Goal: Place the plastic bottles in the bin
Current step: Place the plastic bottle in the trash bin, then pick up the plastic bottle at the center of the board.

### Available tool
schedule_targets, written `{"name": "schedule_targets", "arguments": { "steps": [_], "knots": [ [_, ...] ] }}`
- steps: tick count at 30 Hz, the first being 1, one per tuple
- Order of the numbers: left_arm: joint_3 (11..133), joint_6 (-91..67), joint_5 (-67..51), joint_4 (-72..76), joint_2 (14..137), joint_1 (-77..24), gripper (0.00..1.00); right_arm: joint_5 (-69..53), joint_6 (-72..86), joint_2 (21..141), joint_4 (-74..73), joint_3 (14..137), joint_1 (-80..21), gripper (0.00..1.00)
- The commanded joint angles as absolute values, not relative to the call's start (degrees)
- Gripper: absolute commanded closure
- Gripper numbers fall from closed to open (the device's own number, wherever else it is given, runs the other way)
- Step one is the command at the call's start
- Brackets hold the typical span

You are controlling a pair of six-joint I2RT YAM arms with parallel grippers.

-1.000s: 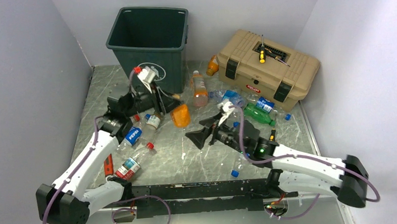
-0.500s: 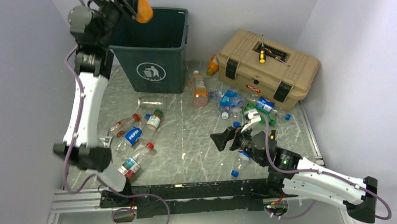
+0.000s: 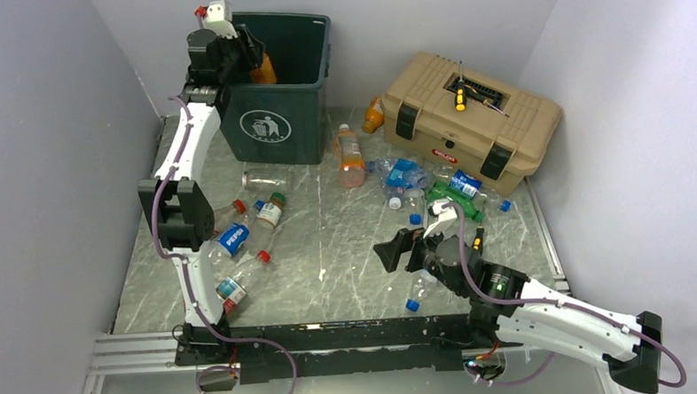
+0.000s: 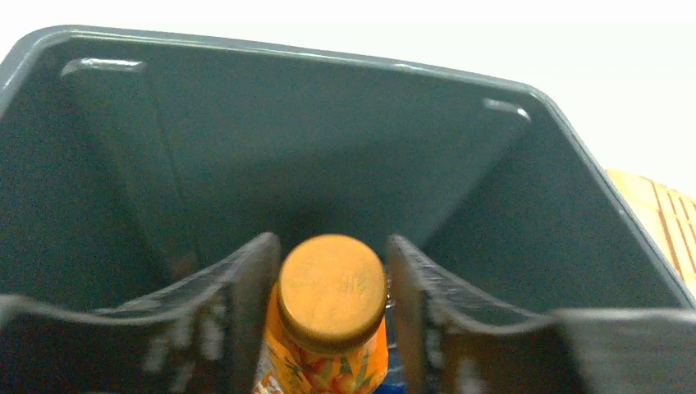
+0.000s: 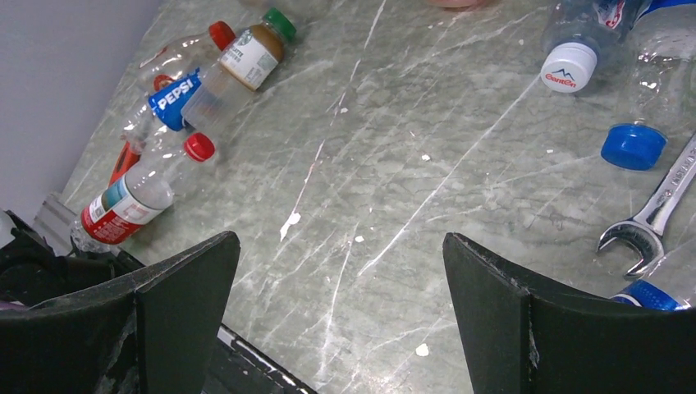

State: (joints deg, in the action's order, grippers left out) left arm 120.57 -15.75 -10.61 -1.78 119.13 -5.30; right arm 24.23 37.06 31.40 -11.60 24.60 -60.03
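Observation:
My left gripper [image 3: 250,61] is raised at the dark green bin's [image 3: 274,102] near-left rim, opening around an orange bottle [image 3: 265,70]. In the left wrist view the bottle [image 4: 332,283] hangs cap-up between my fingers [image 4: 246,287] over the bin's inside [image 4: 328,148]. My right gripper [image 3: 399,248] is open and empty, low over the table's middle [image 5: 341,238]. Several bottles lie on the table: a Pepsi one [image 3: 231,239] [image 5: 176,94], a red-labelled one [image 3: 233,286] [image 5: 131,197], a brown one [image 3: 270,209] [image 5: 242,57], an orange one [image 3: 350,157], a green one [image 3: 456,203].
A tan toolbox [image 3: 470,121] with a yellow-handled screwdriver [image 3: 460,99] stands at the back right. A wrench [image 5: 657,217] and a blue-capped bottle lie just right of my right gripper. Grey walls close in on the left, back and right.
My left arm lifted the orange bottle off the table, swung it high over the bin's left corner, then lowered it to the bin's mouth. My right gripper drew back towards the base.

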Motion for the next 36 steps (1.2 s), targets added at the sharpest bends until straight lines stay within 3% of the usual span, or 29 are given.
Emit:
{"name": "schedule_targets", "arguments": {
  "steps": [1,3,4,11,22,27,36],
  "knots": [
    [119.0,-14.5,-13.9,3.3,111.3,-5.5,0.26,25.7,37.2,31.4,-10.6,24.7,-60.0,0.0],
    [116.9,-13.8,-13.4,4.4,108.7,-5.6,0.02,25.9,37.3,32.4,-10.8,25.2,-60.0,0.0],
    [116.2,-13.5,-13.4,4.6,107.4,-5.6,0.01,26.1,37.5,33.0,-10.8,25.5,-60.0,0.0],
    [99.9,-12.9,-9.8,8.0,89.1,-7.9,0.01,28.2,36.8,36.5,-10.7,27.6,-59.9,0.0],
    [74.3,-8.0,6.6,-18.2,63.4,-24.9,0.0,39.8,40.1,48.7,-26.5,40.7,-58.2,0.0],
    [66.9,-10.4,3.9,-25.2,60.2,-25.8,0.0,39.3,46.6,50.8,-31.7,41.6,-52.2,0.0],
    [56.1,-17.7,-3.3,-16.5,57.4,-25.8,0.01,39.9,60.9,53.2,-49.2,44.6,-42.9,0.0]
  ]
}}
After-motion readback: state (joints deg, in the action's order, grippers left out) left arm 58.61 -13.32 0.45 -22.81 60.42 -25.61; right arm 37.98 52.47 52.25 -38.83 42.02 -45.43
